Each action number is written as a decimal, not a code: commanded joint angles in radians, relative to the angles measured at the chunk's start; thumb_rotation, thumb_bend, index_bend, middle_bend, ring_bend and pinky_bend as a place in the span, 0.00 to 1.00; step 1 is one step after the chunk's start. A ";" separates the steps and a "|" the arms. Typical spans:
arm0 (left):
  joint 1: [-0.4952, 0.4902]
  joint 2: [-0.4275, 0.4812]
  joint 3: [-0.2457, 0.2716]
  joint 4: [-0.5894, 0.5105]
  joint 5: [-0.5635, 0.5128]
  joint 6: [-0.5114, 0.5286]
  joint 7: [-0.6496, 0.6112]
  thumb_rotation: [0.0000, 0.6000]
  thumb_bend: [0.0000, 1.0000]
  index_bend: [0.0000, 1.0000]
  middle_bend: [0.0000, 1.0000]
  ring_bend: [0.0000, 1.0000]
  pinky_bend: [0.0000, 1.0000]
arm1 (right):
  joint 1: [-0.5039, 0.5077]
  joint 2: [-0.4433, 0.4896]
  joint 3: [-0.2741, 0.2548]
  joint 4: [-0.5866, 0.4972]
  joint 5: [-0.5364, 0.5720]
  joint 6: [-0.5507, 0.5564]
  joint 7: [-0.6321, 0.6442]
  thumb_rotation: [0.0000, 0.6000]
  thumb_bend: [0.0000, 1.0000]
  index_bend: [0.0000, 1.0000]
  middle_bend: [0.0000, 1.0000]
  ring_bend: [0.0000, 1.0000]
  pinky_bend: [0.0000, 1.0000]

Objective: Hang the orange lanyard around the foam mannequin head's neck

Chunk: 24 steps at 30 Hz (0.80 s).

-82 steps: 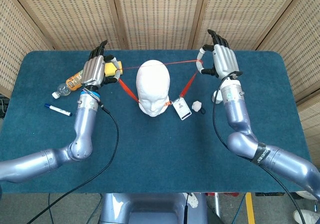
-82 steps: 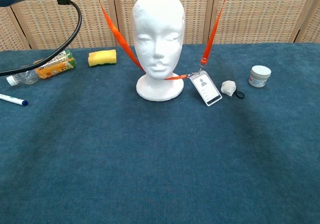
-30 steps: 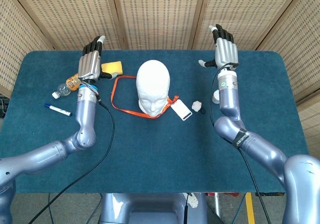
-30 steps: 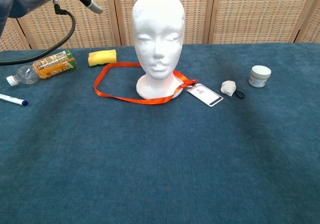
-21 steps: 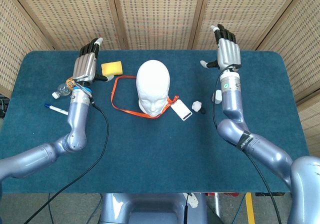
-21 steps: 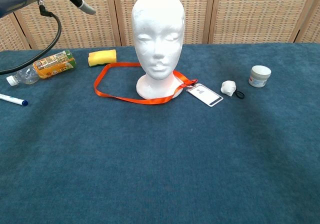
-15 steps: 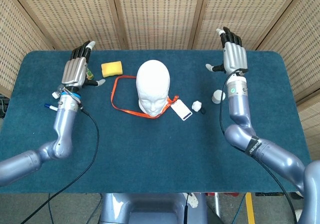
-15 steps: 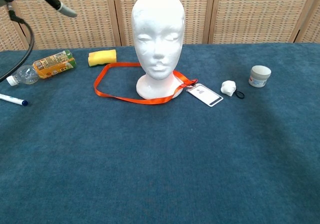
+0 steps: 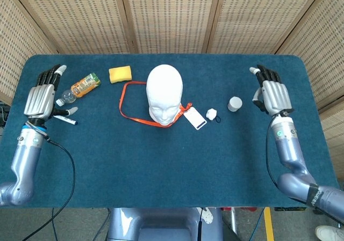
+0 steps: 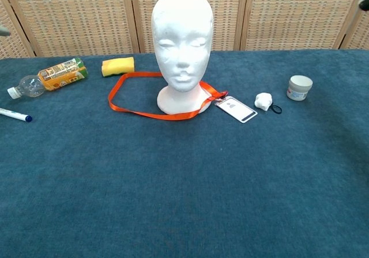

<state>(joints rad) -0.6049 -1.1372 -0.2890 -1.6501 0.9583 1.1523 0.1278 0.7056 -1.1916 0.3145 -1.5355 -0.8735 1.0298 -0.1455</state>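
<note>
The white foam mannequin head (image 9: 164,93) (image 10: 183,45) stands upright at the table's middle. The orange lanyard (image 9: 124,104) (image 10: 118,91) lies on the cloth as a loop around the head's base, bulging out to its left side. Its badge card (image 9: 196,118) (image 10: 236,109) lies flat beside the base on the other side. My left hand (image 9: 41,98) is raised near the table's left edge, fingers spread, holding nothing. My right hand (image 9: 273,94) is raised near the right edge, also open and empty. Both hands are far from the lanyard.
A yellow sponge (image 9: 119,74) (image 10: 117,66) and a drink bottle (image 9: 79,87) (image 10: 47,77) lie back left, with a blue-capped marker (image 9: 65,120) (image 10: 15,116) near my left hand. A crumpled white wad (image 10: 263,101), a small black ring (image 10: 277,109) and a small jar (image 9: 234,104) (image 10: 299,87) sit right of the badge.
Both hands let go of the stretched lanyard, which dropped around the head's base. Since then the hands have swung outward and toward the table's sides.
</note>
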 commanded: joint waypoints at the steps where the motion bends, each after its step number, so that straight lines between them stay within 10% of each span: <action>1: 0.070 0.060 0.038 -0.076 0.035 0.070 -0.002 1.00 0.10 0.00 0.00 0.00 0.00 | -0.064 0.033 -0.072 -0.038 -0.069 0.038 -0.016 1.00 1.00 0.11 0.22 0.08 0.09; 5: 0.129 0.097 0.070 -0.120 0.053 0.114 -0.005 1.00 0.10 0.00 0.00 0.00 0.00 | -0.102 0.032 -0.120 -0.044 -0.115 0.046 -0.014 1.00 1.00 0.11 0.41 0.31 0.51; 8: 0.173 0.127 0.089 -0.154 0.059 0.141 -0.012 1.00 0.10 0.00 0.00 0.00 0.00 | -0.121 0.038 -0.160 -0.052 -0.159 0.031 -0.019 1.00 1.00 0.11 0.47 0.39 0.64; 24: 0.340 0.193 0.161 -0.270 0.111 0.265 -0.034 1.00 0.11 0.00 0.00 0.00 0.00 | -0.063 0.028 -0.255 -0.073 -0.303 -0.168 -0.085 1.00 1.00 0.11 0.48 0.40 0.68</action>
<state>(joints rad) -0.2713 -0.9394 -0.1320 -1.9192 1.0656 1.4111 0.0980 0.6307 -1.1506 0.0586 -1.6101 -1.1760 0.8711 -0.2145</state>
